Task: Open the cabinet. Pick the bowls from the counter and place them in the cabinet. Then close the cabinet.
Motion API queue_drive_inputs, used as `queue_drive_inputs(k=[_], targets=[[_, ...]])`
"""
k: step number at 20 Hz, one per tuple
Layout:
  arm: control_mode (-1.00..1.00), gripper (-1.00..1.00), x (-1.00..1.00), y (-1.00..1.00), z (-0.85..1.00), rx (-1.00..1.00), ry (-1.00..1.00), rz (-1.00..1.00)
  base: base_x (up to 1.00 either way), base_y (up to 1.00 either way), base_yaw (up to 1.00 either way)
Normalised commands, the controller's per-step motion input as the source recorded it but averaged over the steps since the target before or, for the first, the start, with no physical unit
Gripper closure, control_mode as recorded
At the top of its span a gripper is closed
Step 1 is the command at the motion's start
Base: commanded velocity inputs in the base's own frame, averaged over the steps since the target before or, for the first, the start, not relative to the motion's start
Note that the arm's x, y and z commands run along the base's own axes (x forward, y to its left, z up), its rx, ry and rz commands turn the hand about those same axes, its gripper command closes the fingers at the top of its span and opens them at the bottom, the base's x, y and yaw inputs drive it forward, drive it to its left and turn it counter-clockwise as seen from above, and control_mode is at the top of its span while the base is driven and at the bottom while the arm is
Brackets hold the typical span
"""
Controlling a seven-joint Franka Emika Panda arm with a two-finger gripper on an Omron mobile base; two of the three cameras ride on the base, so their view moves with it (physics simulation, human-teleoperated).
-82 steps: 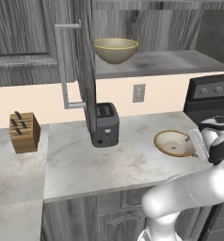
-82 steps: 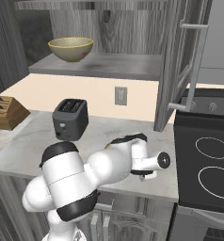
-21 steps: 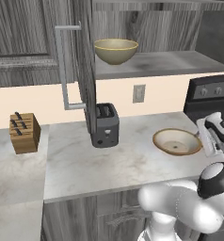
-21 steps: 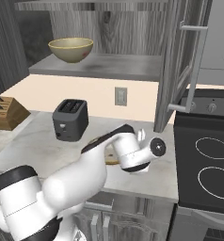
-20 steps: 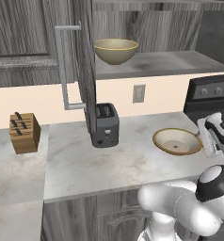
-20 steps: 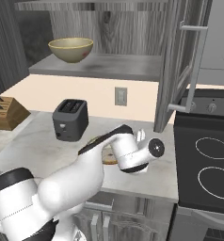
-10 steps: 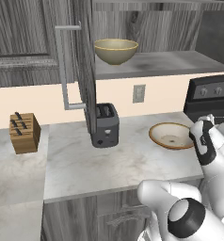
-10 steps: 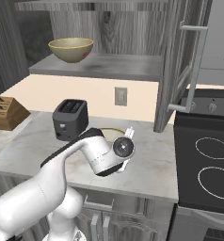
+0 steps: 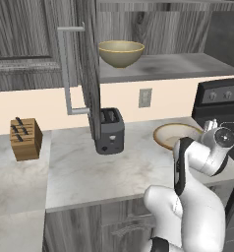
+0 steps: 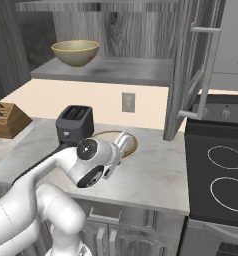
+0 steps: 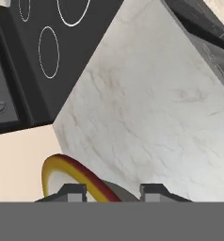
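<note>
The claw is open at the rim of the tan bowl, which sits low over the tabletop near the stove. The olive bowl already rests on the cabinet shelf. The lift likely wants a level bowl and a path clear of the toaster and door.

Even, flat rendered light, soft faint shadows, no glare, slightly coarse textures

Counter — pale grey marble; olive-yellow bowl; tan-rimmed speckled bowl.
</note>
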Motion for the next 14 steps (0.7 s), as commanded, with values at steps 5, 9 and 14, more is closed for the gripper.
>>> queue_drive_inputs(k=[5, 9, 14], targets=[[-1.0, 1.0, -0.29, 0.0, 0.33, 0.0, 0.03, -0.15, 0.0, 0.0, 0.0], [-1.0, 1.0, -0.3, 0.0, 0.41, 0.0, 0.02, -0.08, 0.0, 0.0, 0.0], [-1.0, 1.0, -0.31, 0.0, 0.58, 0.0, 0.0, 0.0, 0.0, 0.0, 0.0]])
